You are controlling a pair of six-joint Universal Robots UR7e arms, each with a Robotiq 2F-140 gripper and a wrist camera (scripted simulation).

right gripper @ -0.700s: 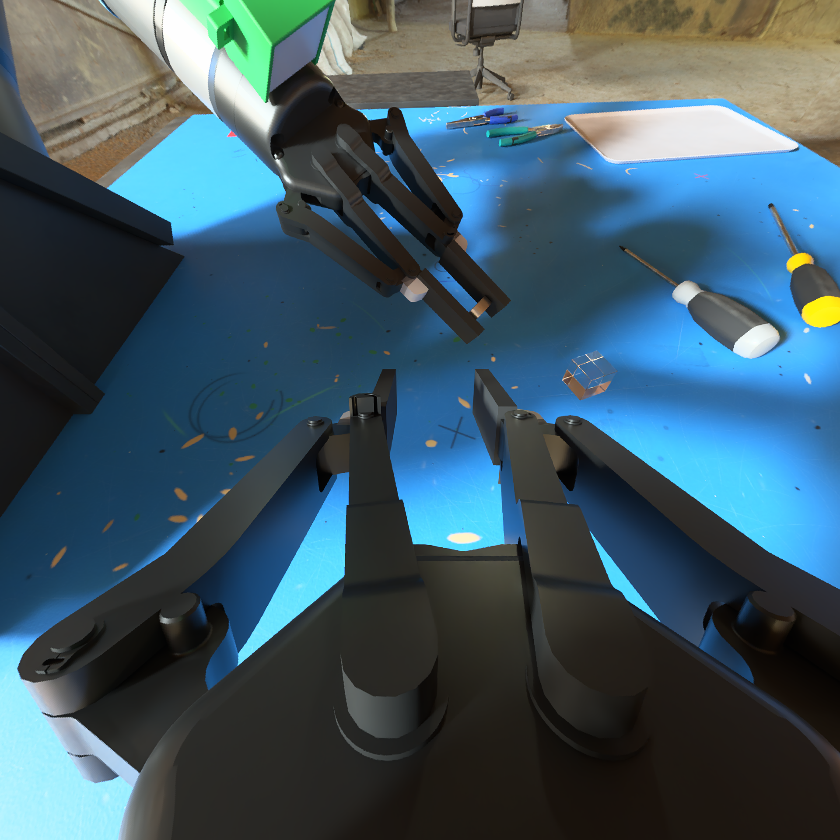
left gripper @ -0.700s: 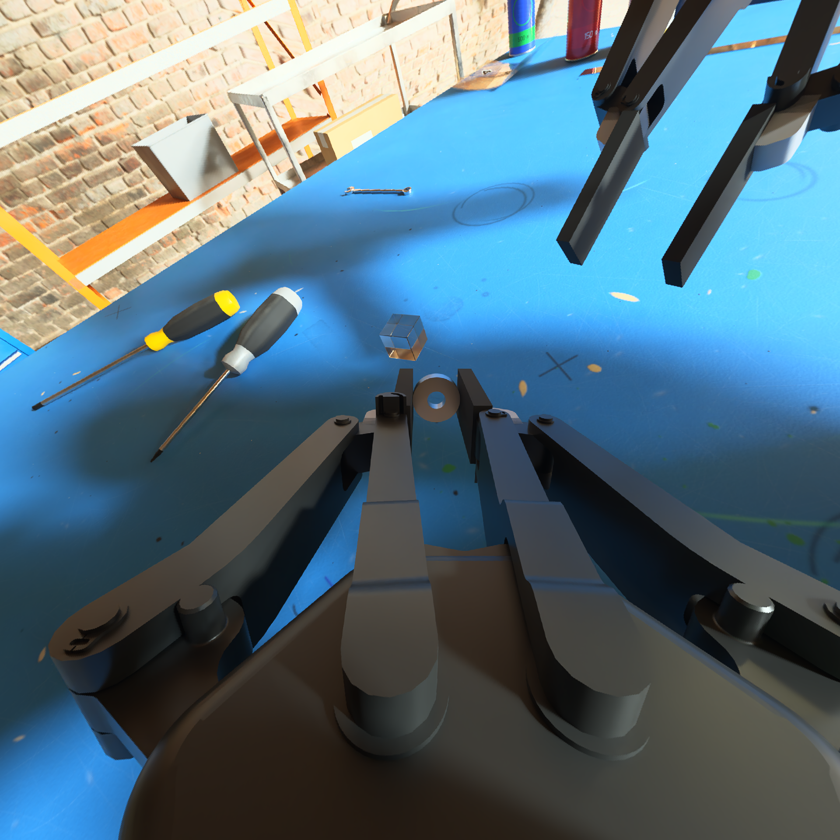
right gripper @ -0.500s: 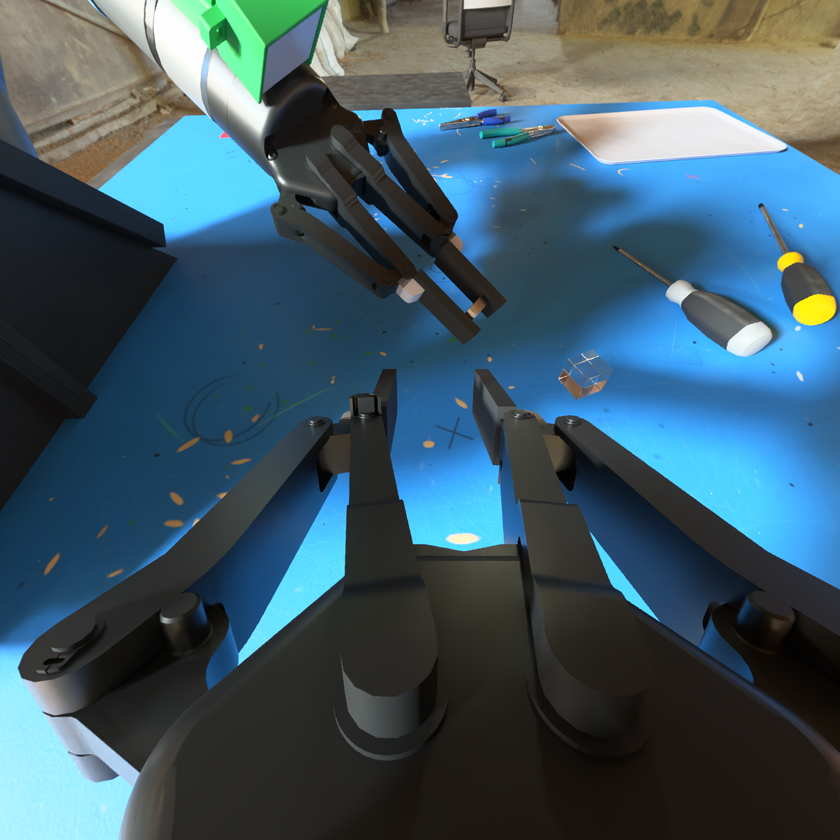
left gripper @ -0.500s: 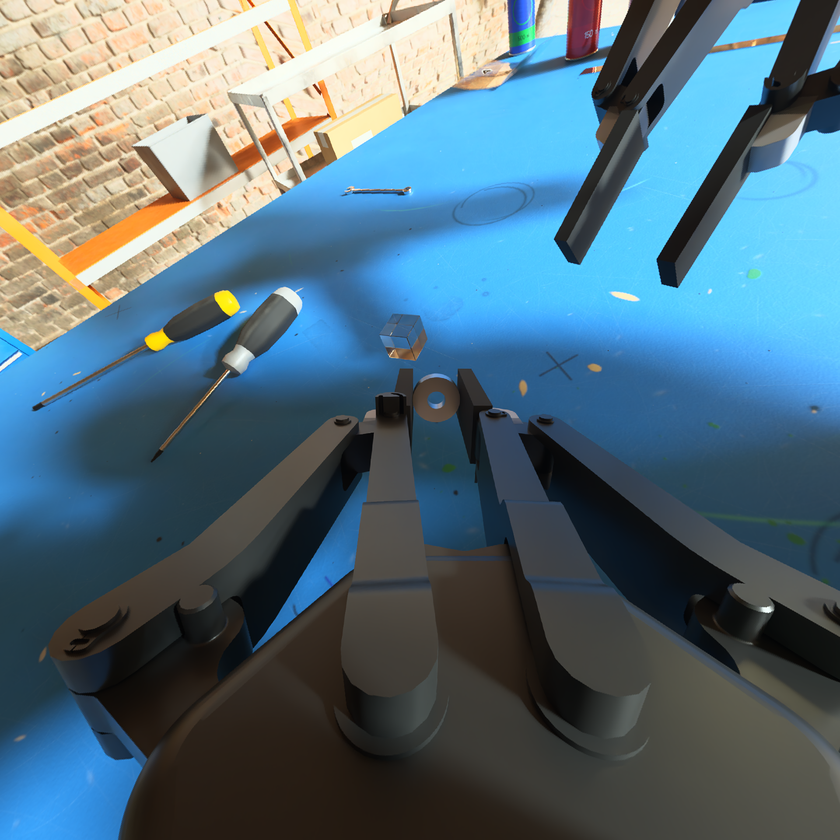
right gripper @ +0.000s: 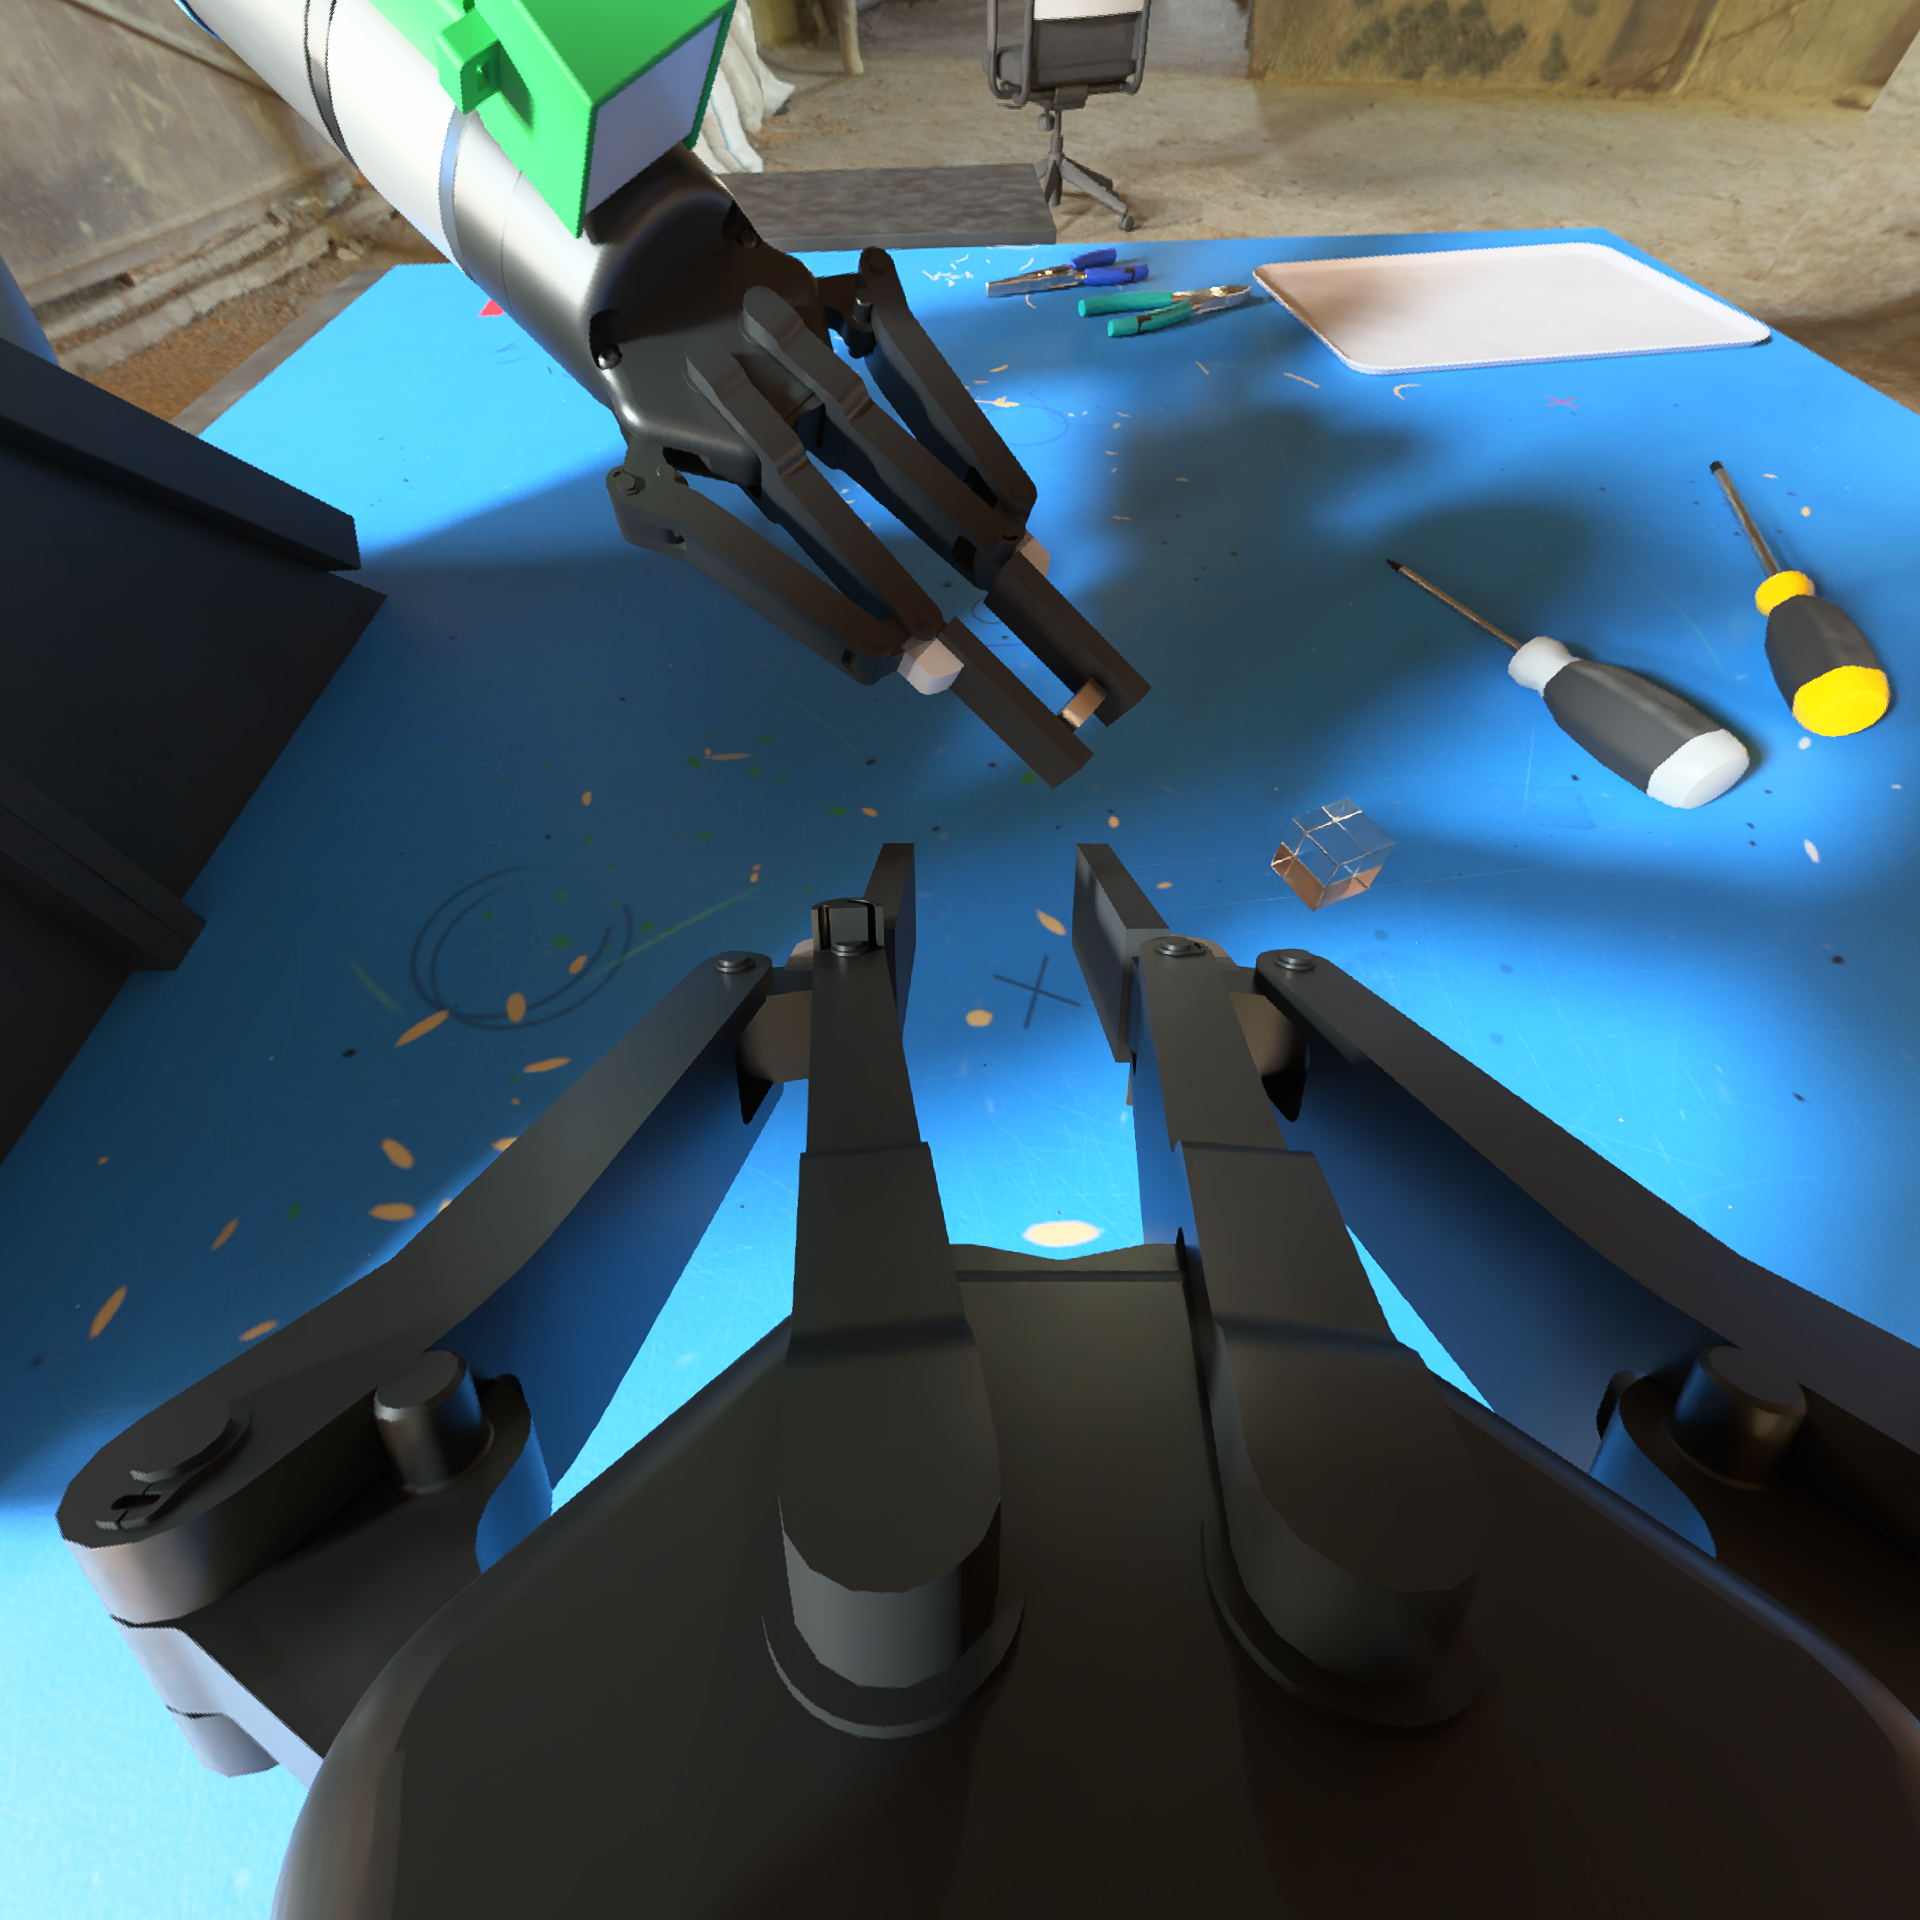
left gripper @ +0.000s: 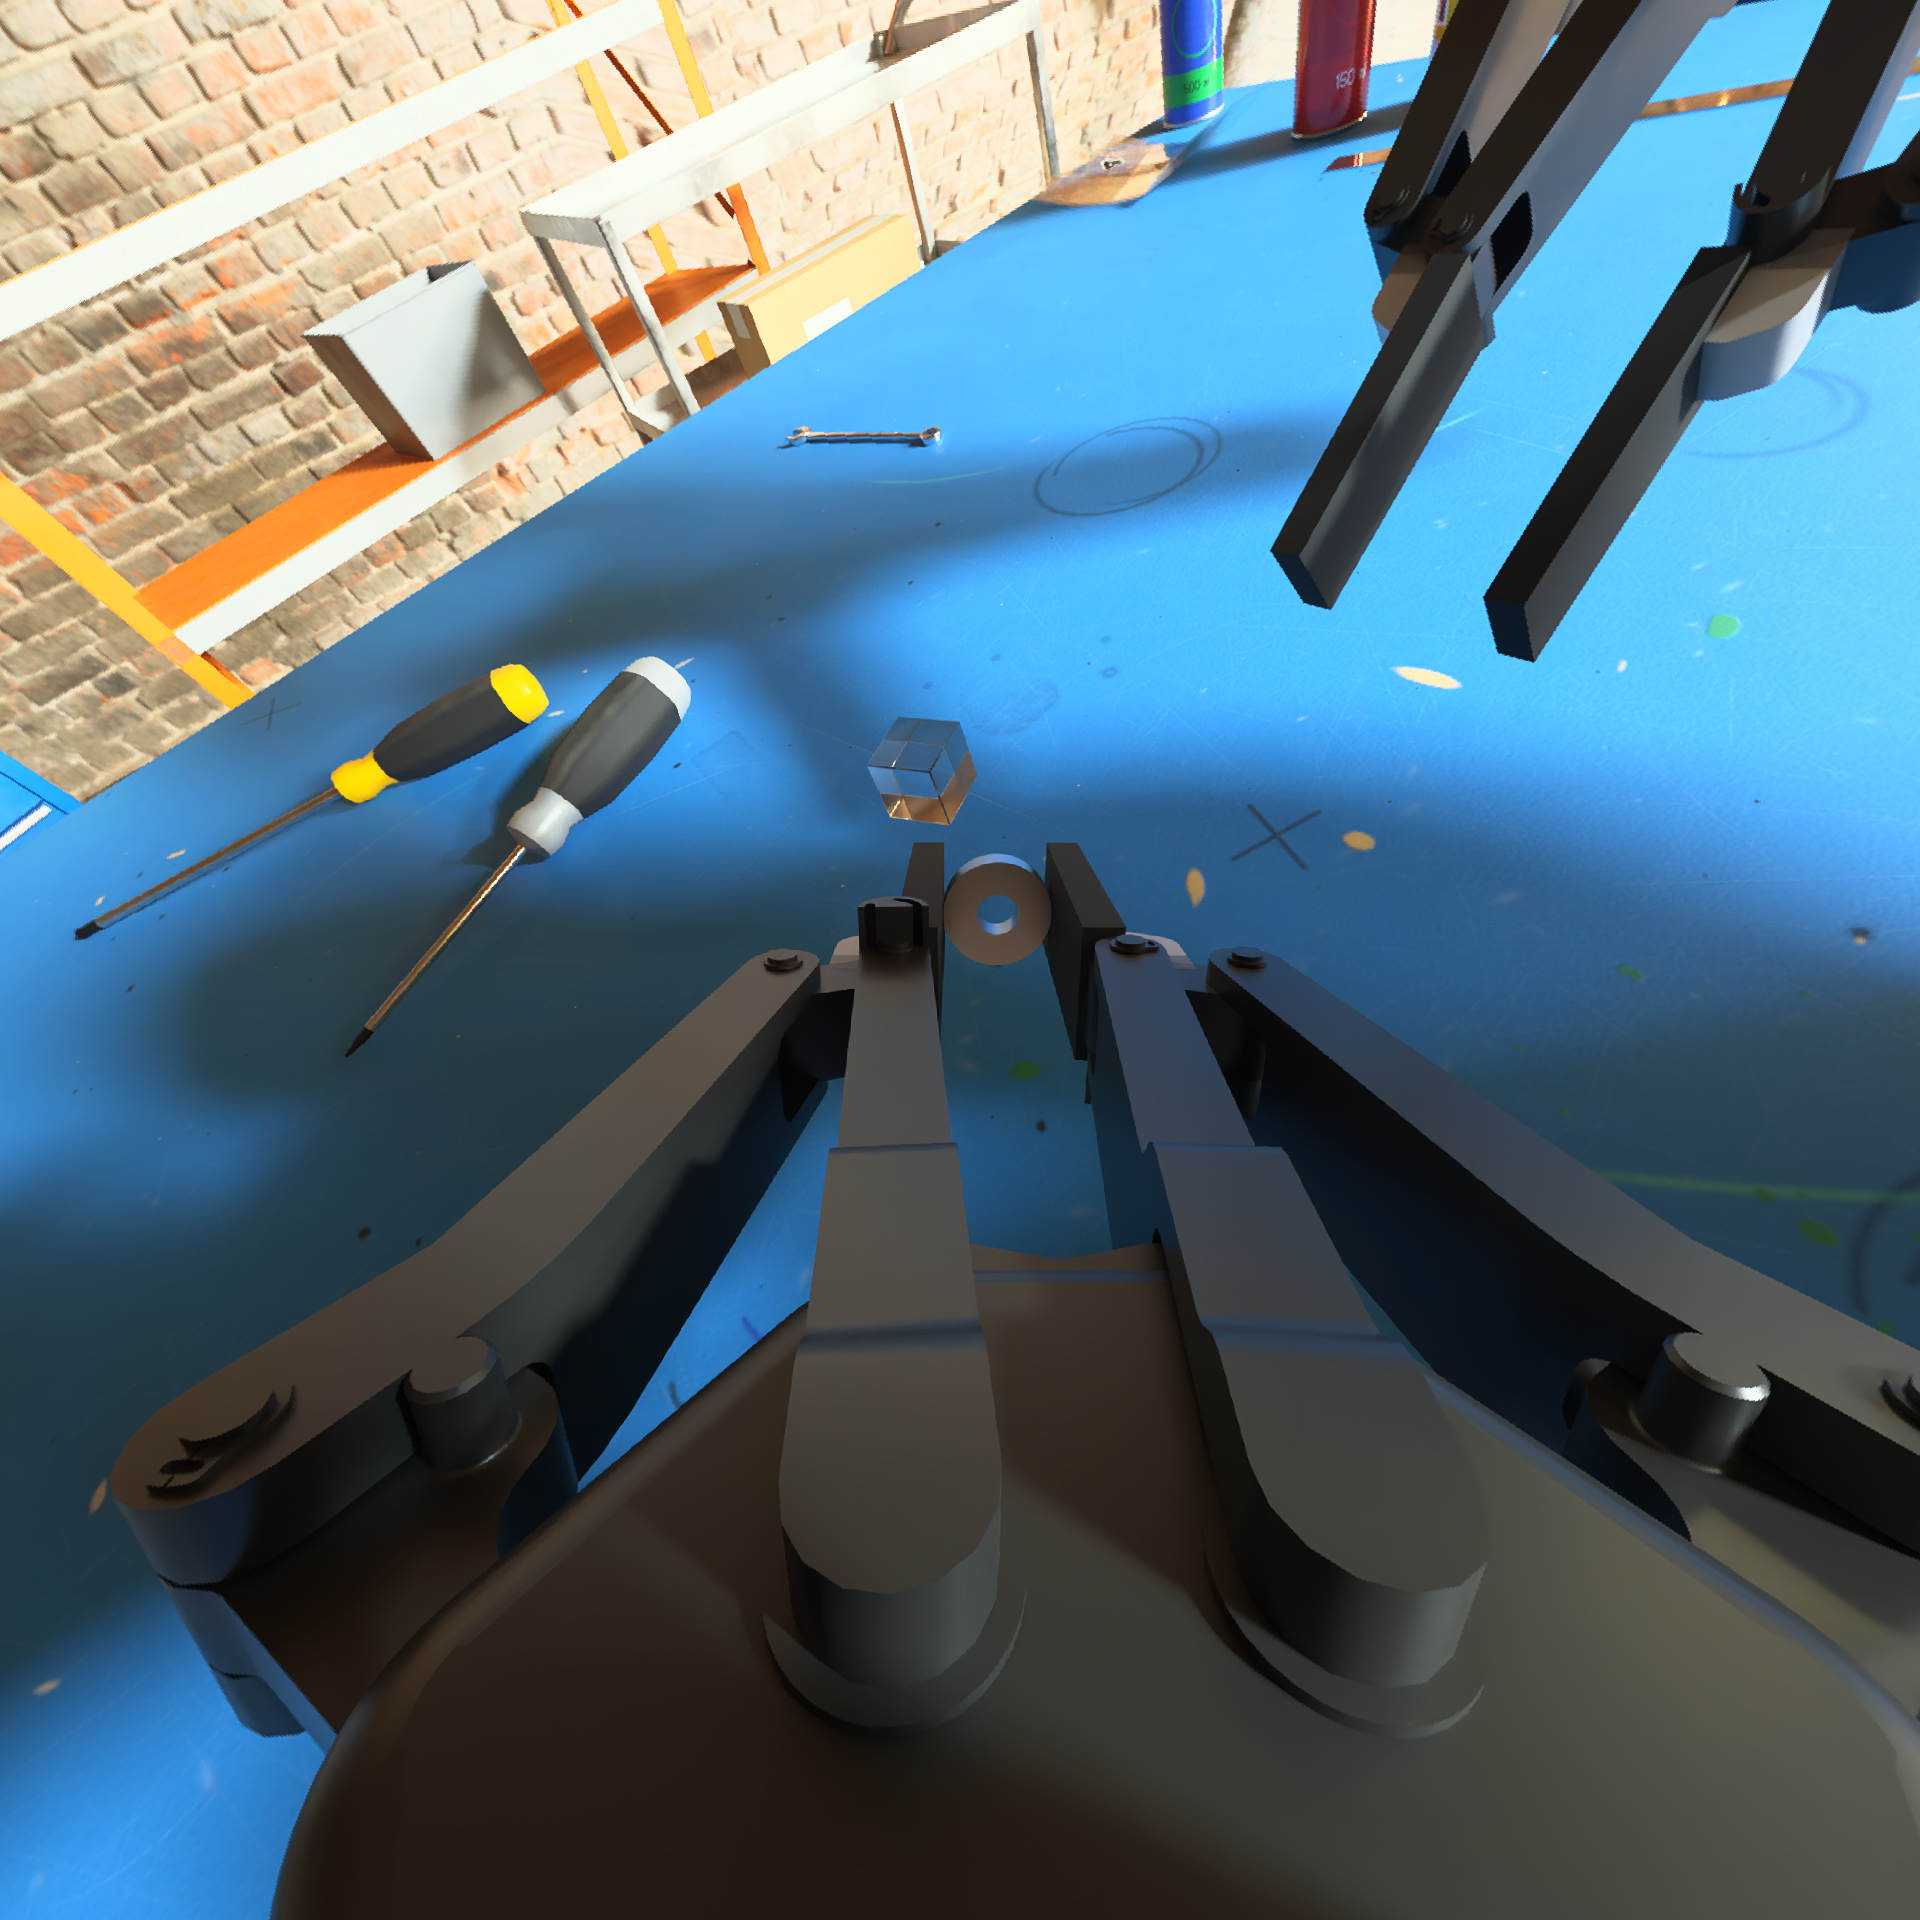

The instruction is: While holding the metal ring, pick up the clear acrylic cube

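Note:
My left gripper (left gripper: 995, 883) is shut on the metal ring (left gripper: 997, 910), a grey washer held upright between its fingertips above the blue table. The clear acrylic cube (left gripper: 921, 771) lies on the table just beyond the left fingertips. In the right wrist view the cube (right gripper: 1332, 854) lies to the right of my right gripper (right gripper: 995, 871), which is open and empty above the table. The left gripper (right gripper: 1081, 727) with the ring (right gripper: 1081, 707) shows ahead in the right wrist view. The right gripper (left gripper: 1413, 613) hangs at the upper right of the left wrist view.
Two screwdrivers, one yellow-tipped (left gripper: 436, 732) and one grey-tipped (left gripper: 603, 748), lie left of the cube. A small wrench (left gripper: 862, 436) lies farther off. Two cans (left gripper: 1330, 62) stand at the far edge. A white tray (right gripper: 1507, 307) and pliers (right gripper: 1153, 307) lie far across. A dark block (right gripper: 125, 665) stands left.
The right gripper has moved slightly toward the cube side, so the cube and screwdrivers shift left in its view. The left gripper and ring have stayed still.

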